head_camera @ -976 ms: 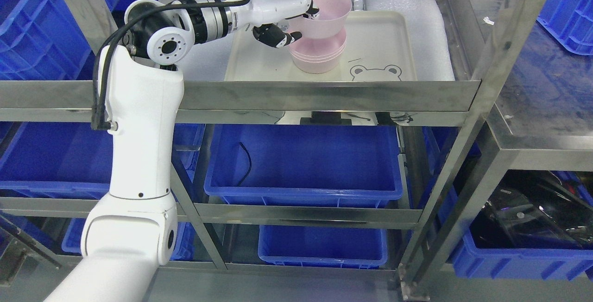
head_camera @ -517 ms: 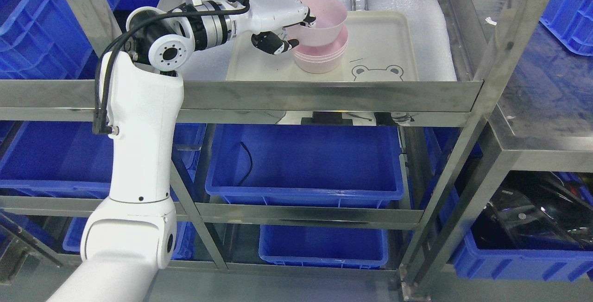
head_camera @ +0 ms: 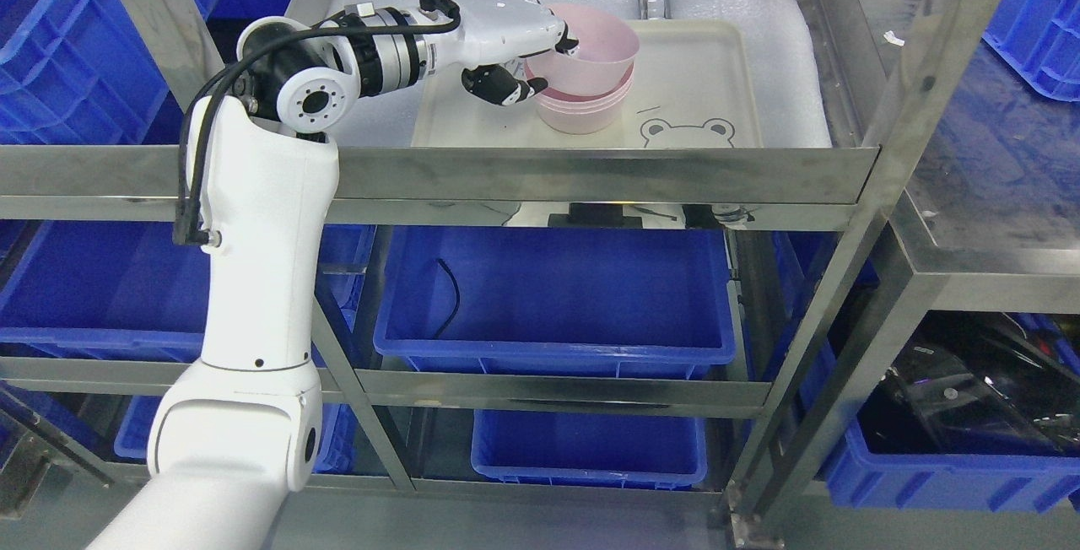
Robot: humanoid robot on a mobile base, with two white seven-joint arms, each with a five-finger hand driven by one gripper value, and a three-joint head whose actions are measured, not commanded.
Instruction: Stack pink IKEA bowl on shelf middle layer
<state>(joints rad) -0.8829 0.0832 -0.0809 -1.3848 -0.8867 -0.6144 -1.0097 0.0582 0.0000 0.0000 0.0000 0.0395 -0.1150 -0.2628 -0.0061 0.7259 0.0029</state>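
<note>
**A:** Where is the pink bowl right now?

**B:** In the left hand, pinched at its left rim, with the fingers hooked over the edge and the thumb on the outer wall. The hand is closed on it, not loose.

**A:** And the target?

**B:** The stack of pink bowls on the cream tray, on the shelf the arm reaches over. The held bowl sits directly above that stack, mouth up, its base already dipping inside the top rim. It looks nearly seated, though whether it has bottomed out is hard to tell.

**A:** So what does the next move turn on?

**B:** On the vertical line. The bowl's opening faces up and its centre seems lined up with the stack's, so I judge only a short straight drop remains, then the fingers let go. The hand lies to the left of both, so it should withdraw leftward.

**A:** Any risk?

**B:** The thumb is close to the stack's left side; a careless release could nudge it.

**A:** The right arm?

**B:** Not visible at all.
</note>
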